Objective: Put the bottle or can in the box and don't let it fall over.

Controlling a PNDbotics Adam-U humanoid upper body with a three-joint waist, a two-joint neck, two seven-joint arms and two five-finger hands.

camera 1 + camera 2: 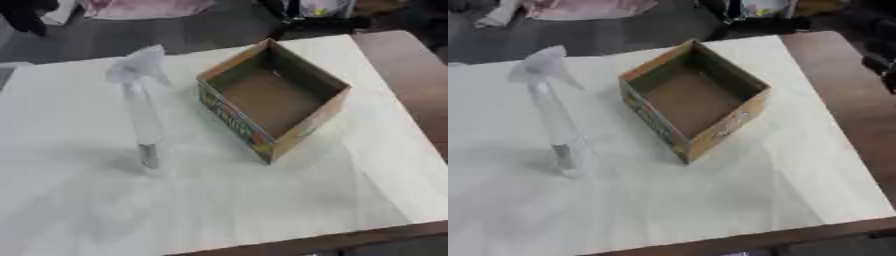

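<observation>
A clear spray bottle [555, 125] stands upright on the left part of the desk [710, 200], which is covered with a pale sheet. Its trigger head is at the top and points to the right. To the right of the bottle, apart from it, stands an open cardboard box [696, 100], turned so that one corner points to the near side. The box is empty inside, and its outer walls carry coloured print. At the right, the brown desk surface shows beside the sheet. Parts of both hands appear at the edges.
</observation>
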